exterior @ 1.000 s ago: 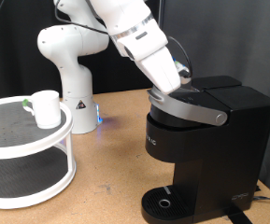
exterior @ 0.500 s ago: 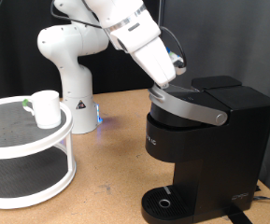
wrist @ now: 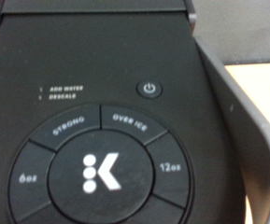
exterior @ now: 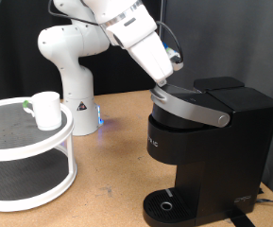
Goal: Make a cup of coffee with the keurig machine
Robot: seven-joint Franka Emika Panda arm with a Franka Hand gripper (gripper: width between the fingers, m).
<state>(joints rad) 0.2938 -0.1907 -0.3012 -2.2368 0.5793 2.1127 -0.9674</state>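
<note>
The black keurig machine (exterior: 210,142) stands at the exterior view's right, its silver-grey lid handle (exterior: 189,108) partly raised and a round drip tray (exterior: 164,205) at its base. My gripper (exterior: 177,70) hangs just above the lid's left end, a little clear of it; its fingers are not distinct. The wrist view looks straight down on the machine's top (wrist: 97,112): a power button (wrist: 149,89), a ring of size buttons and the grey handle (wrist: 258,140). No fingers show there. The white cup (exterior: 46,109) stands on the top shelf of a stand at the left.
The white round two-tier stand (exterior: 27,156) with dark mesh shelves fills the exterior view's lower left. The white arm base (exterior: 72,66) with a blue light stands behind it at the back. Wooden table (exterior: 112,161) lies between the stand and the machine.
My arm has lifted up and slightly left, away from the machine's lid. The lid, the machine and the cup have not moved.
</note>
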